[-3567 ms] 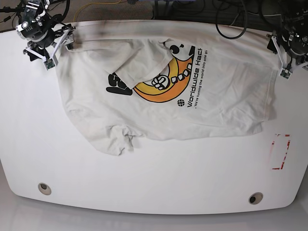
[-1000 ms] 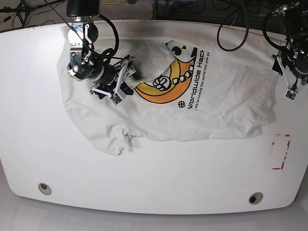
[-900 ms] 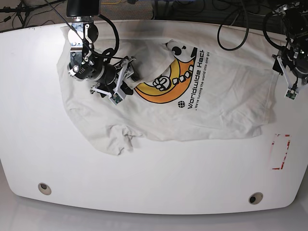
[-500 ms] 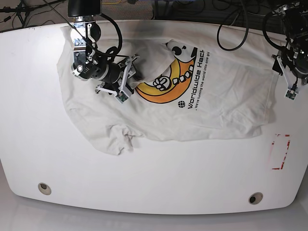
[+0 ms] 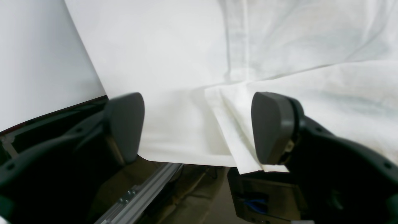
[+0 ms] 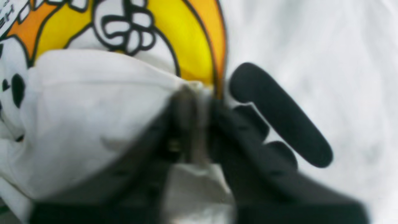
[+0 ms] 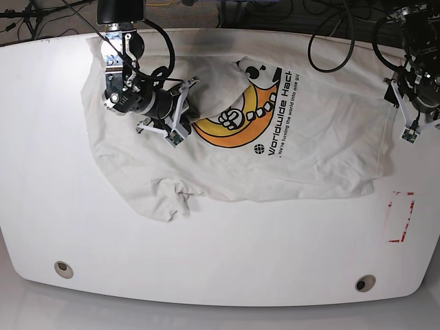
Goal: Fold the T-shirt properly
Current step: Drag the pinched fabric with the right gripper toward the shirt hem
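The off-white T-shirt lies spread across the white table, its yellow-orange graphic facing up. One sleeve is folded over the graphic's left part. My right gripper is shut on that folded flap's edge. In the right wrist view the gripper pinches the white flap beside the yellow print. My left gripper hovers open over the shirt's right edge. In the left wrist view its fingers straddle the hem, which lies at the table's edge, without touching it.
A red-outlined rectangle is marked on the table at the right, below the shirt. Two round holes sit near the front edge. Cables run along the back. A crumpled sleeve points toward the front left.
My right gripper has moved in from the back corner onto the folded sleeve and closed on its edge. The left gripper has shifted a little toward the front, still open.
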Robot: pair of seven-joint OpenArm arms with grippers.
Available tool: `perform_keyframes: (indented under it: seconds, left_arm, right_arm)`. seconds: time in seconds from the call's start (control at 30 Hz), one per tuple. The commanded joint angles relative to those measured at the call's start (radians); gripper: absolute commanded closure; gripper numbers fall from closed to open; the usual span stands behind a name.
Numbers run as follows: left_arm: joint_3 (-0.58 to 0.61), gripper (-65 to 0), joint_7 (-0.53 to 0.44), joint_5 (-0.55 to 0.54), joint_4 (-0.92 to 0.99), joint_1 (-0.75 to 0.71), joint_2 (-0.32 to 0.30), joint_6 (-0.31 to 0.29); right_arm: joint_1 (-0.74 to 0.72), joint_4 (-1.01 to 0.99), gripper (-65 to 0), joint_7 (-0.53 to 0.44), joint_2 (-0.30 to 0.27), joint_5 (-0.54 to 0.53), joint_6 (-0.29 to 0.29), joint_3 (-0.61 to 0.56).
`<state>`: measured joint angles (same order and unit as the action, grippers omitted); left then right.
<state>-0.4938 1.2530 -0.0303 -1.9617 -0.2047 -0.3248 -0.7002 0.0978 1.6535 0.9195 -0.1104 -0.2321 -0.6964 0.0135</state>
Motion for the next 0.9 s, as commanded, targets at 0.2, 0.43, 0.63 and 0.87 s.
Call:
perform_keyframes:
  seconds: [0.2, 0.43, 0.63, 0.87]
  left_arm:
    - [-0.004, -50.4, -0.003, 0.005, -0.014, 0.007, -0.017, 0.002]
    - [-0.004, -50.4, -0.003, 0.005, -0.012, 0.007, -0.017, 0.002]
    - [-0.004, -50.4, -0.003, 0.005, -0.012, 0.006, -0.015, 0.002]
    - [-0.004, -50.4, -0.003, 0.005, -0.012, 0.004, -0.013, 0.002]
  right_arm:
    - [-0.01, 0.04, 0.0, -0.014, -0.025, -0.014, -0.002, 0.003]
    - [0.003, 0.155, 0.0, 0.019, -0.025, -0.014, -0.002, 0.003]
    - [-0.01, 0.235, 0.0, 0.069, -0.027, -0.014, -0.002, 0.004]
    - [-0.046, 0.256, 0.0, 0.072, -0.027, -0.014, -0.002, 0.004]
